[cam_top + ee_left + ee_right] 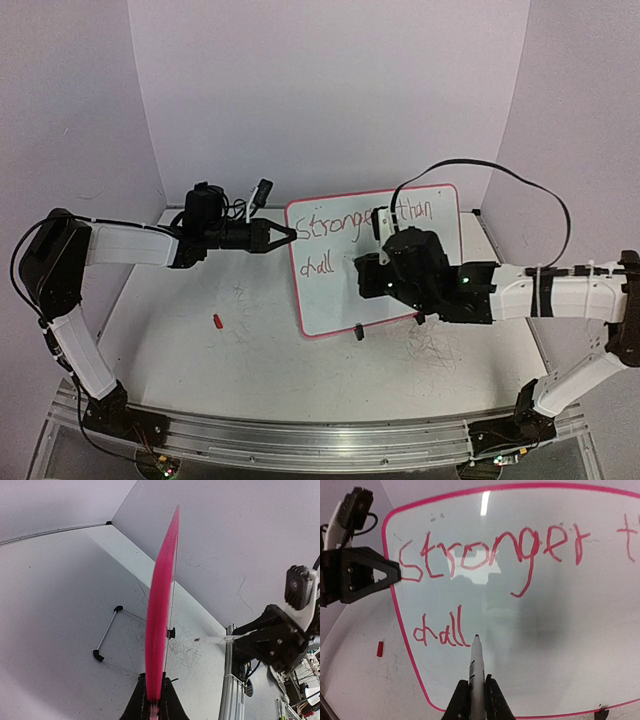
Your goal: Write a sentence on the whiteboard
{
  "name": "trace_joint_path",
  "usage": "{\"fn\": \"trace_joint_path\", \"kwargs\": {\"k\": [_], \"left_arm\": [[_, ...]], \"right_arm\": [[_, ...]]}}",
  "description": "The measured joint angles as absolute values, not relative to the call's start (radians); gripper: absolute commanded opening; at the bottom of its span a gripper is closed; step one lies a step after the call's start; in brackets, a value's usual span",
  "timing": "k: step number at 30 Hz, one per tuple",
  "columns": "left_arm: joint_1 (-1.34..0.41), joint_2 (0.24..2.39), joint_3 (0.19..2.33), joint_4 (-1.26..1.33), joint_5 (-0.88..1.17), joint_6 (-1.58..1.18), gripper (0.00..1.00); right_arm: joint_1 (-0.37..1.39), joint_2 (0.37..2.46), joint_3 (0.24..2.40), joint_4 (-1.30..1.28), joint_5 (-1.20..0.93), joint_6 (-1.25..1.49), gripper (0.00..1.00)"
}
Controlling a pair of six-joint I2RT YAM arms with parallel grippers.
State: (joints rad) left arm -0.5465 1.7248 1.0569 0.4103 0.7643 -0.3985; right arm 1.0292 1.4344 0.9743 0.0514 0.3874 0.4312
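The whiteboard (340,300), white with a pink rim, stands tilted at the table's middle. My left gripper (291,236) is shut on its left rim, which the left wrist view shows edge-on as a pink strip (160,605) running up from the jaws (154,696). The sentence (490,555) reads "Stronger than" in red, with "chall" (440,632) below it. My right gripper (476,686) is shut on a white marker (476,667). Its tip is held a little off the board just right of "chall". In the top view the right arm covers part of the writing.
A small red marker cap (216,321) lies on the table left of the board. Grey scribbles (430,350) mark the tabletop. A black clip foot (358,331) holds the board's lower edge. White walls enclose the back and sides. An aluminium rail (300,440) runs along the front.
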Motion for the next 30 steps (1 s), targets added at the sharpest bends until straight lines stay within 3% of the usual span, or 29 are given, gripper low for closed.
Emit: {"fn": "trace_joint_path", "kwargs": {"k": [5,30], "left_arm": [[-0.546,1.725,1.057,0.410,0.764,-0.398,0.00],[-0.546,1.725,1.057,0.410,0.764,-0.397,0.00]], "right_arm": [[0.997,1.335,0.940,0.099,0.395,0.379,0.00],[0.986,1.359,0.914,0.150,0.321,0.330,0.00]]}}
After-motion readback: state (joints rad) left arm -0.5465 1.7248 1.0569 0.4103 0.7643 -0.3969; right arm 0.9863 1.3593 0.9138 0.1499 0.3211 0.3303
